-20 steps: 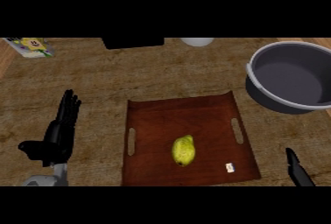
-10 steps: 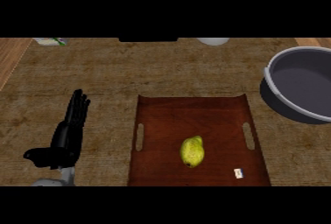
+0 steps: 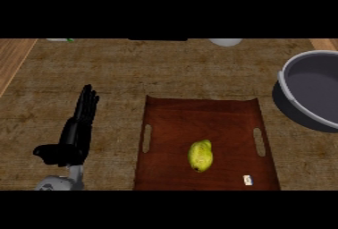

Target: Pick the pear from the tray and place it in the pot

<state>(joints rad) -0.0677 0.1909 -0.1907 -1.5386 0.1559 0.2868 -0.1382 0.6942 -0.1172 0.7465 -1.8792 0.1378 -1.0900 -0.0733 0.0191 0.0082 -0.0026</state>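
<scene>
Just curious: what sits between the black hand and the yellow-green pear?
In the head view, only bare counter and the brown tray's left rim separate the left hand from the pear.

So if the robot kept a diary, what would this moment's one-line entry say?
pear: lying on tray, untouched | pot: far right | left hand: open, left of tray | right hand: out of view

The tray looks like dark reddish-brown wood with a smooth, matt finish. The counter has a rough, woven-looking brown surface. The pot appears grey, matt metal. The pear has smooth yellow-green skin.
</scene>
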